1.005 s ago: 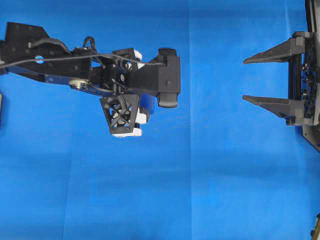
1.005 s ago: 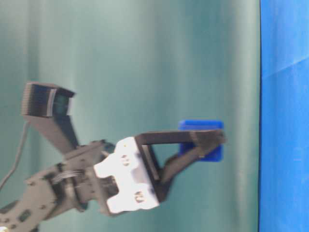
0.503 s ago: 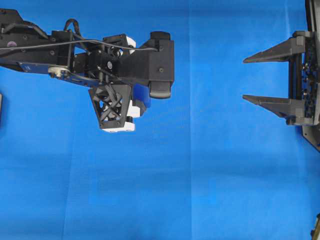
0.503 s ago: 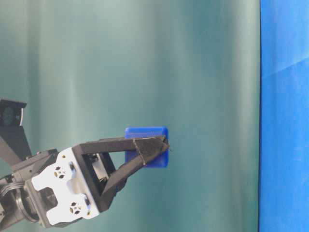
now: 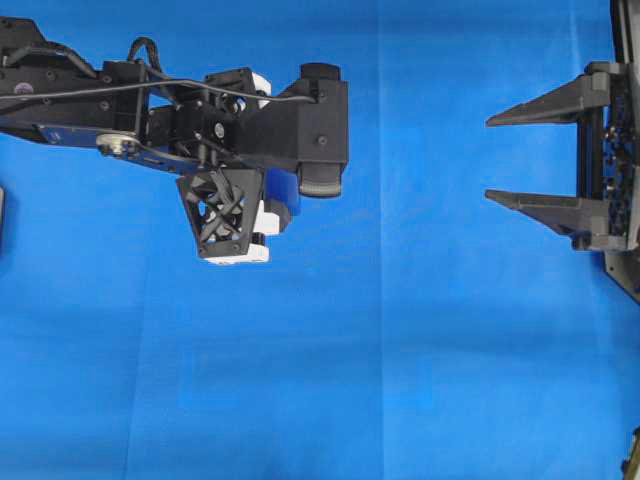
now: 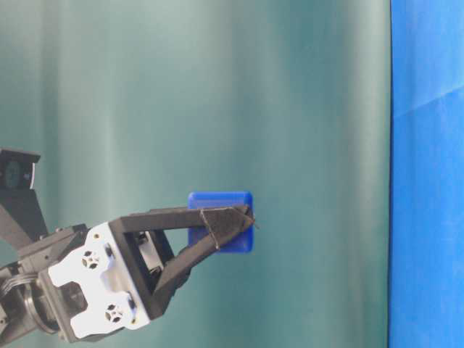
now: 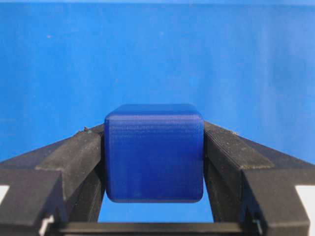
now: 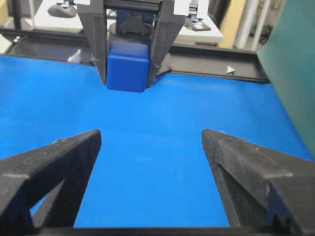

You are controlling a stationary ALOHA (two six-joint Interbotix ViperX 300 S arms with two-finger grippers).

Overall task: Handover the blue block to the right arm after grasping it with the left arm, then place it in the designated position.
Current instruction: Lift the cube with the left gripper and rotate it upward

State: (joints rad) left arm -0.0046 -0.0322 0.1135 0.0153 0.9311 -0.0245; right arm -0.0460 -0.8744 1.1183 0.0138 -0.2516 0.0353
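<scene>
Blue block (image 7: pixel 153 152) clamped in the left gripper (image 7: pixel 153 162) now hangs higher above the blue cloth (image 5: pixel 420 350); far right, the right gripper (image 5: pixel 500 158) waits spread wide, handover pending.

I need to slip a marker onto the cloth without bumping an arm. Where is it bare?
The blue cloth lies bare across the middle, between the left gripper holding the blue block and the open right gripper, and along the whole lower half. The upper left is crowded by the left arm.
</scene>
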